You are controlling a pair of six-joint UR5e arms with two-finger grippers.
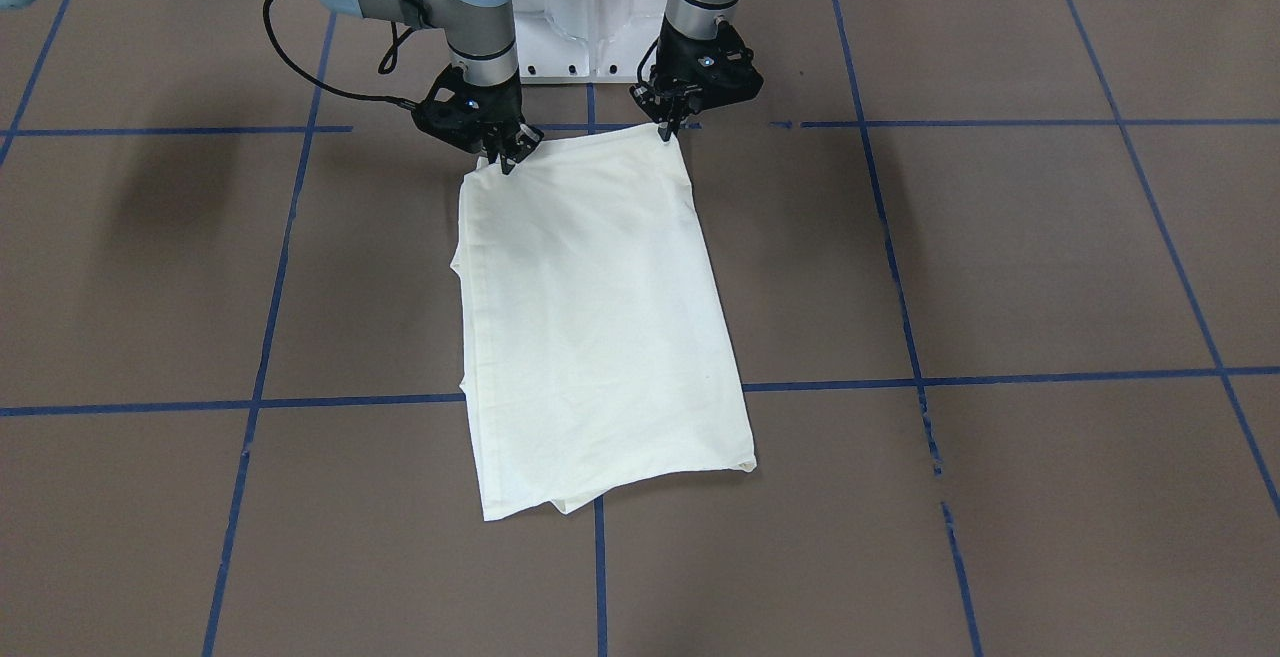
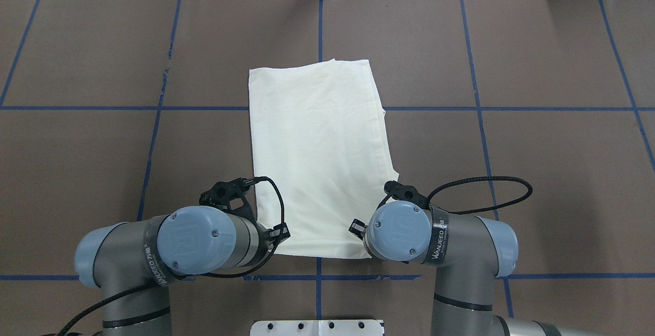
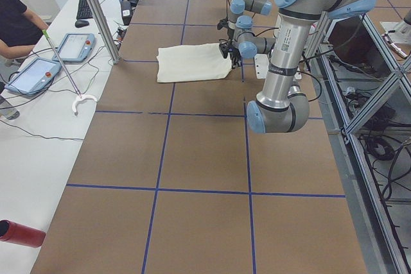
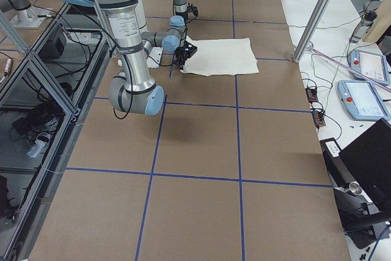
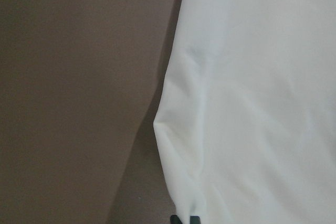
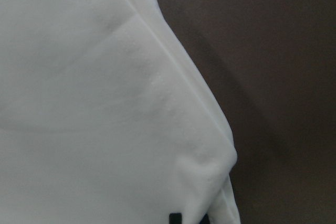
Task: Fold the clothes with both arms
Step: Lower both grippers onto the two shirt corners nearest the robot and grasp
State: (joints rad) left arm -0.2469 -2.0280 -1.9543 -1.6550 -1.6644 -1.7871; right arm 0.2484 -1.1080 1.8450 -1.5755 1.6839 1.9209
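Table (image 2: pixel 537 182) open beyond shirt's (image 2: pixel 317 147) far, side edges

The cream shirt (image 2: pixel 317 157) lies flat on the worktop. It is folded into a long shape, plain side up, running from 12 to 6 o'clock. The left arm (image 2: pixel 204 239) pinches its 7 o'clock corner in its jaws. The right arm (image 2: pixel 409 231) is closing its jaws on the 5 o'clock corner.

Bright, even light; soft-focus wrist views.
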